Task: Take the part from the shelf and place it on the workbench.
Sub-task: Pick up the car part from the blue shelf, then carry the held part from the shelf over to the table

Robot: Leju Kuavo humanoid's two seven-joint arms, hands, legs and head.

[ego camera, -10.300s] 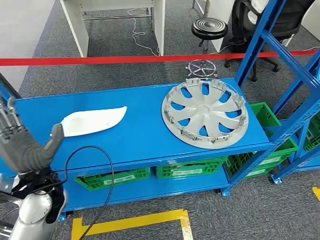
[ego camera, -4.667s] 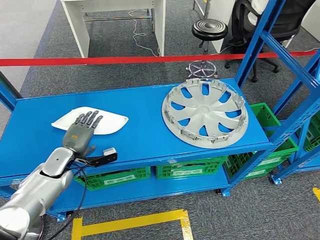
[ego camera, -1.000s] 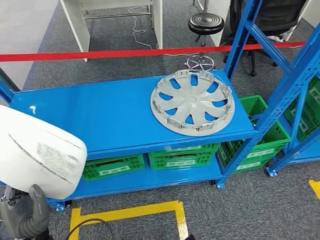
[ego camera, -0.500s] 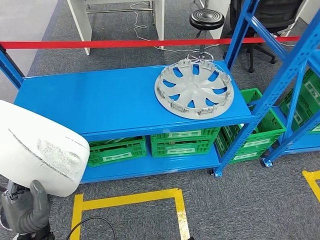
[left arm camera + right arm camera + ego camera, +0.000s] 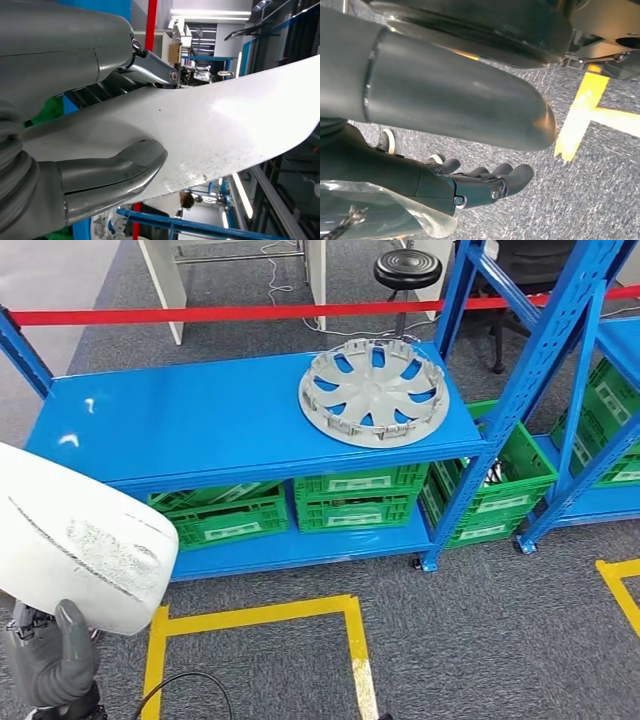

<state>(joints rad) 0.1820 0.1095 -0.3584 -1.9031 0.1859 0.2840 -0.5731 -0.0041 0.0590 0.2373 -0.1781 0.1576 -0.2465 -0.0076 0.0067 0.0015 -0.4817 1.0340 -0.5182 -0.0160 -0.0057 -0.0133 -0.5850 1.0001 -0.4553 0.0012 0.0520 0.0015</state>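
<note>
Nearest the camera, the white part (image 5: 75, 540) is held by the left robot hand (image 5: 53, 660), low at the left of the head view. In the left wrist view the thumb (image 5: 109, 172) is seen pressed against one face of the part (image 5: 211, 130), with the darker fingers (image 5: 151, 67) behind the other face, so the part is pinched between them. The right robot hand (image 5: 478, 187) hangs over the grey carpet with nothing in it, its fingers lightly curled and a little apart. Beyond the yellow floor marking (image 5: 256, 618) stands the blue shelf (image 5: 189, 420), on whose top a silver wheel cover (image 5: 373, 392) lies. The pickup is judged complete, since the part is clear of the shelf. The carry to the workbench and the placing are judged to remain; no workbench can be identified with certainty.
</note>
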